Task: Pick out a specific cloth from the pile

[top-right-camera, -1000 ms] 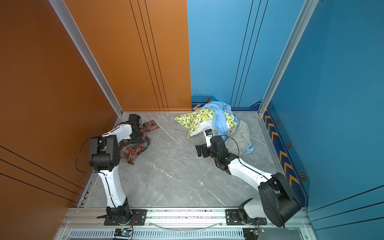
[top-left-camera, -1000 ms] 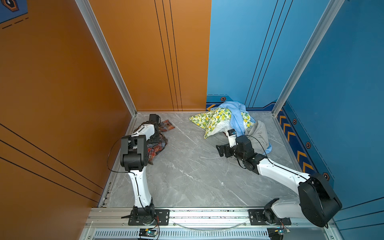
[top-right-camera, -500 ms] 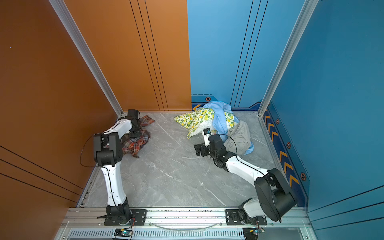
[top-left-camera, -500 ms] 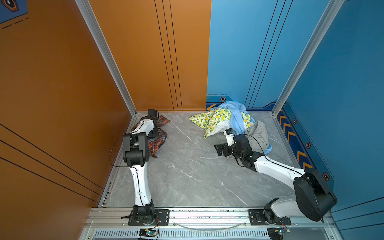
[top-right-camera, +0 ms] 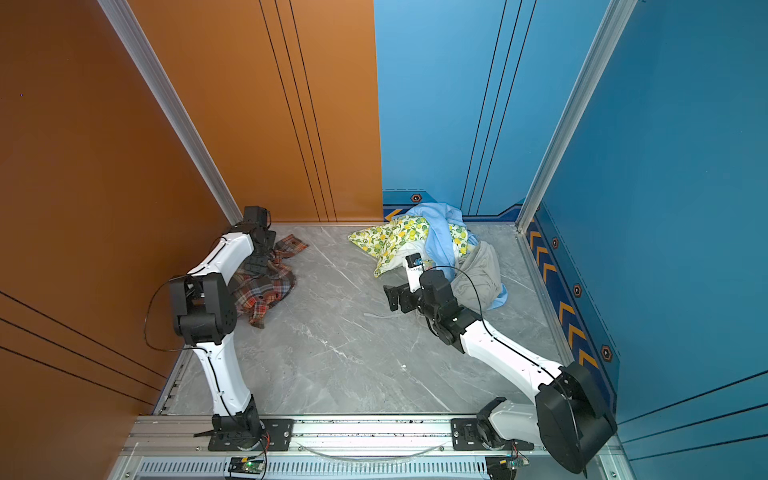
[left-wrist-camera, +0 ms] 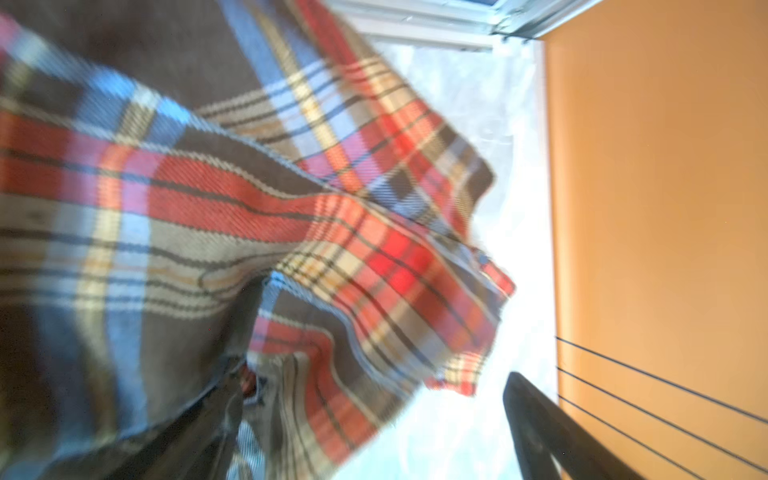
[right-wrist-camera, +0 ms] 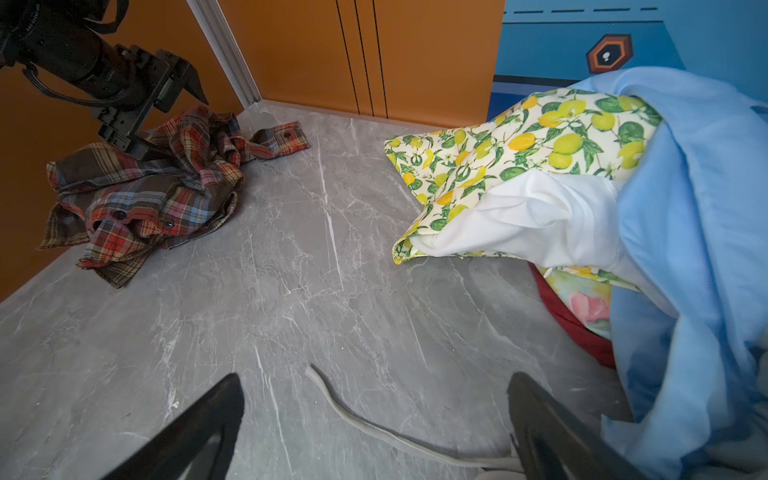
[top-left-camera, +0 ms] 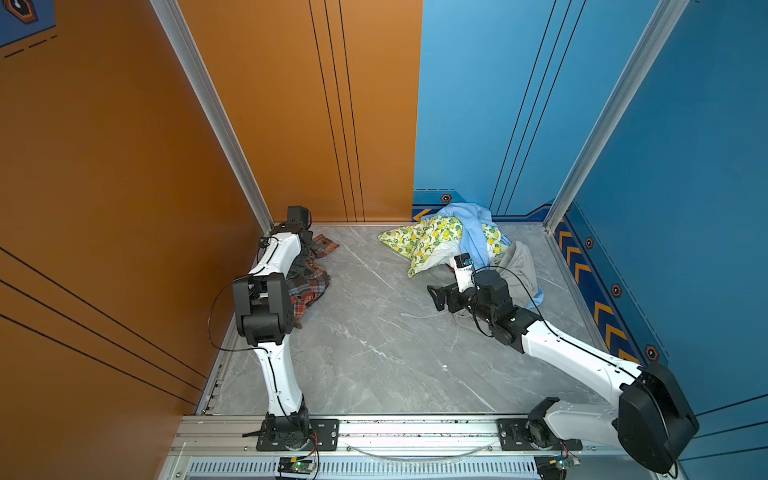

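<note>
1. The plaid shirt (top-left-camera: 309, 286) lies crumpled on the grey marble table (top-left-camera: 374, 365) in the far left corner, against the orange wall (top-left-camera: 124, 187). It is well apart from the pile (top-left-camera: 465, 249).
2. In the right wrist view the shirt (right-wrist-camera: 145, 199) shows red, brown and grey-blue checks, two dark buttons (right-wrist-camera: 118, 215) and one cuff spread flat toward the wall.
3. The left gripper (right-wrist-camera: 166, 124) sits on top of the shirt with its fingers (left-wrist-camera: 536, 415) spread wide. One finger stands bare beside the wall, and a fold of plaid (left-wrist-camera: 249, 208) drapes over the other. Nothing is pinched.
4. The right gripper (right-wrist-camera: 376, 378) hovers well above the table just beside the pile. Its fingers (right-wrist-camera: 199, 424) are spread and hold nothing.
5. A loose grey cord (right-wrist-camera: 374, 432) lies on the table between those fingers.
6. The pile sits at the far right. A lemon-print cloth (right-wrist-camera: 519, 141) with a white lining (right-wrist-camera: 519, 216) lies under a light blue garment (right-wrist-camera: 685, 208), and a grey garment (top-left-camera: 519, 270) lies at its near side.
</note>
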Tool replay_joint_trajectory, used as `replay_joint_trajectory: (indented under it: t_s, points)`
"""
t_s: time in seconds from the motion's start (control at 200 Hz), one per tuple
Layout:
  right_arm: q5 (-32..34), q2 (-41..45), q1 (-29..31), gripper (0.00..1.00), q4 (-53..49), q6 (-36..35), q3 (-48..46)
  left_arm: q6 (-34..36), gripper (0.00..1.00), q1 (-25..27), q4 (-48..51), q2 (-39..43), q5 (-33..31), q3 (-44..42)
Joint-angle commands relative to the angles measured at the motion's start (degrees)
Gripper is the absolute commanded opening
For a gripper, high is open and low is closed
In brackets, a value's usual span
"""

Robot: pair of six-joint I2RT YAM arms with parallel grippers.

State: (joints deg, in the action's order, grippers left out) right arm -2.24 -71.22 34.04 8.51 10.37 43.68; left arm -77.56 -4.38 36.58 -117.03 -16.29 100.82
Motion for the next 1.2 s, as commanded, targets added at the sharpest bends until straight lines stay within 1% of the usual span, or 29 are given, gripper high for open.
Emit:
replay_joint_trajectory:
  t_s: [0.0,0.085,0.205,0.305,0.39,0.42,0.466,0.531,0.611,0.656,0.726,0.811,0.926,0.961,0.986,1.051,1.131,1.196]
  points:
    - [2.6,2.3,0.7,1.00,-3.4,0.2,1.0,5.2,0.98,0.2,2.5,2.5,1.0,0.4]
    - [3.2,4.0,0.9,1.00,-4.2,0.2,0.8,7.0,0.98,0.6,2.6,3.8,2.1,0.7]
    - [4.7,5.8,0.9,1.00,-5.3,0.2,0.9,12.6,0.98,2.1,2.4,6.1,2.3,0.9]
    - [5.6,6.9,0.7,1.00,-6.3,-0.4,1.1,20.6,0.98,3.8,0.9,7.5,3.6,0.9]
    - [6.5,7.5,-0.2,1.00,-7.3,-0.4,1.3,28.0,0.98,5.9,-1.5,10.2,2.9,-0.7]
    - [6.9,7.7,-0.7,1.00,-7.8,-0.4,1.5,30.3,0.98,6.7,-3.1,11.6,2.6,-2.2]
    - [7.3,7.9,-1.4,1.00,-8.6,-0.8,1.7,33.6,0.98,7.8,-8.2,14.4,3.4,-5.8]
    - [8.7,8.4,-2.8,1.00,-10.1,-0.8,2.1,38.5,0.98,8.9,-15.0,18.5,6.1,-10.8]
    - [8.7,9.3,-5.1,1.00,-10.8,-0.8,2.1,45.9,0.98,10.5,-21.3,22.7,9.5,-15.4]
    - [8.6,10.0,-6.6,1.00,-10.9,-0.8,2.0,49.6,0.98,11.5,-22.2,24.2,10.7,-16.6]
    - [8.5,11.2,-8.9,1.00,-11.0,-0.9,1.6,54.8,0.98,12.6,-22.4,26.0,15.6,-17.7]
    - [8.4,12.8,-11.5,1.00,-11.3,-1.5,0.9,60.4,0.98,14.0,-22.7,28.9,19.4,-20.2]
    - [8.9,15.9,-14.6,1.00,-11.8,-2.8,-0.5,69.0,0.98,16.6,-24.6,34.4,19.1,-26.3]
    - [9.5,17.0,-15.4,1.00,-11.7,-3.2,-1.1,70.7,0.98,17.1,-25.2,36.4,19.1,-29.1]
    - [9.9,17.7,-15.8,1.00,-11.4,-3.4,-1.7,71.5,0.98,17.2,-27.9,38.0,19.1,-31.2]
    - [10.9,19.5,-16.7,1.00,-10.0,-3.9,-3.2,72.3,0.98,16.9,-31.2,42.1,18.6,-36.8]
    - [11.9,21.3,-17.6,1.00,-7.1,-4.6,-5.7,72.8,0.98,15.7,-35.8,47.1,17.7,-44.8]
    - [12.5,22.4,-18.5,1.00,-4.3,-4.8,-8.0,72.6,0.98,14.2,-38.4,50.3,16.8,-49.5]
